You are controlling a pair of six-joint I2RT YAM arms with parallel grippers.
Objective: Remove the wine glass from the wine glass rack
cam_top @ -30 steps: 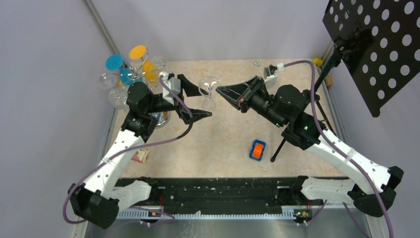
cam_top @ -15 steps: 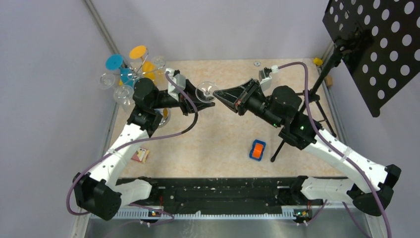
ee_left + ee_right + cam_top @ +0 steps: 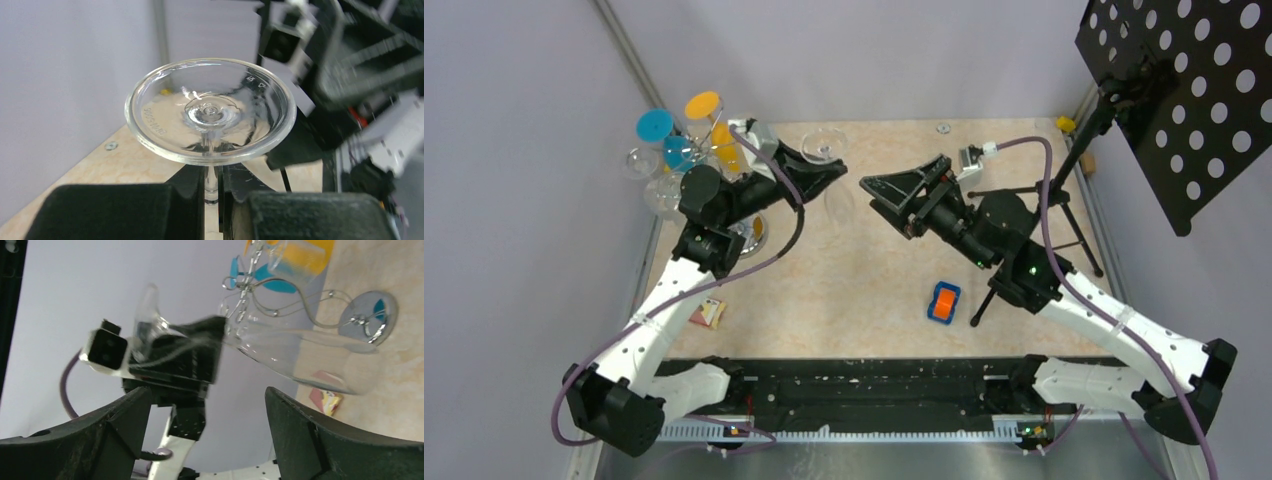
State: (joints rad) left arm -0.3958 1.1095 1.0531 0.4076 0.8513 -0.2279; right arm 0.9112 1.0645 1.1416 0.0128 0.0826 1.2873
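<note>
The clear wine glass [image 3: 824, 152] is off the rack and tilted over the table, its round foot [image 3: 210, 117] facing the left wrist camera. My left gripper [image 3: 831, 174] is shut on its thin stem [image 3: 212, 182], just under the foot. The bowl [image 3: 300, 357] points down toward the table. The silver wire wine glass rack [image 3: 692, 152], with its chrome base [image 3: 372, 317], stands at the back left behind the left arm. My right gripper [image 3: 872, 196] hangs open a little to the right of the glass, with nothing between its fingers [image 3: 207, 390].
Other glasses with blue and orange discs [image 3: 703, 104] hang on the rack. An orange and blue toy car [image 3: 943, 302] lies mid-table. A black tripod [image 3: 1034, 215] carrying a perforated board [image 3: 1184, 90] stands at the right. A small packet [image 3: 709, 313] lies by the left arm.
My left gripper closed on the glass stem and carried the glass toward the back. The right gripper opened, let go of the glass and stayed about where it was.
</note>
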